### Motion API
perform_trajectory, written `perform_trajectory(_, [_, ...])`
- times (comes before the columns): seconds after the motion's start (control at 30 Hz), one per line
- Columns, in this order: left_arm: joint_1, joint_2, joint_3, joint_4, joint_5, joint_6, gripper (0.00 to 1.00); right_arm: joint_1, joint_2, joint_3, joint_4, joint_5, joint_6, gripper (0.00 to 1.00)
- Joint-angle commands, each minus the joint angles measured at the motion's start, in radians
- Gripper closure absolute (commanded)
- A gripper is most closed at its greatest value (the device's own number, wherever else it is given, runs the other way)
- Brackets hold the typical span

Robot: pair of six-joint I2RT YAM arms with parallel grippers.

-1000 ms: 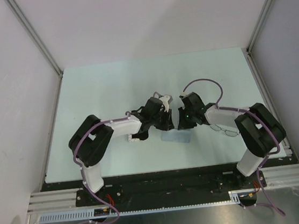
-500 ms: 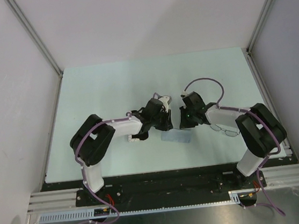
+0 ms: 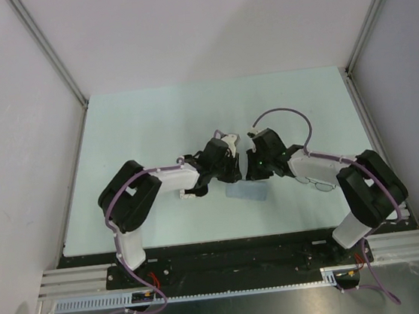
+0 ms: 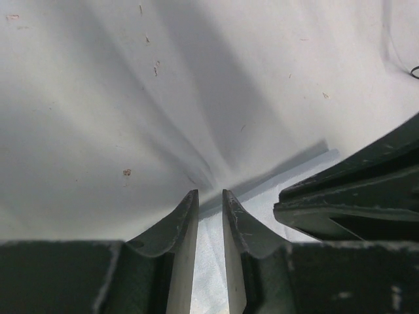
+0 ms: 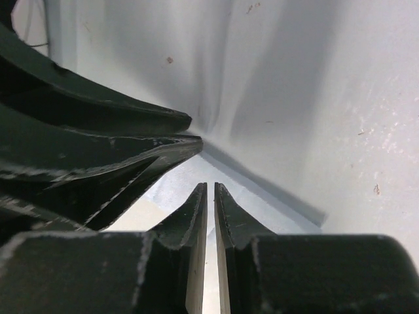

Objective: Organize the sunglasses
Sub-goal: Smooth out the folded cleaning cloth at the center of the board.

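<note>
The left tool (image 4: 209,193) and right tool (image 5: 210,186) are both empty, close to the translucent pale-blue pouch (image 3: 245,192), with the thin wire-rimmed glasses (image 3: 316,184) lying just right of it.

A pale green table (image 3: 153,125) sits between grey walls (image 3: 12,149), an aluminium rail (image 3: 76,280) along its near edge.

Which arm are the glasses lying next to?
The right arm: the glasses lie beside its forearm, well away from the left arm.
</note>
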Motion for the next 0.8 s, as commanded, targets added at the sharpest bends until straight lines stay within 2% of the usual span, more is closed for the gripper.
perform_trajectory(0.0, [-0.005,-0.017,-0.027,-0.025,-0.032,0.014,0.73,0.004,0.047,0.030,-0.004,-0.019,-0.007,0.87])
perform_trajectory(0.33, [-0.010,-0.150,-0.037,-0.025,-0.002,0.011,0.64,-0.009,0.110,0.031,0.005,0.011,0.000,0.87])
perform_trajectory(0.77, [-0.017,-0.069,-0.069,-0.025,0.000,-0.001,0.69,-0.016,0.121,0.031,-0.024,0.040,0.001,0.88])
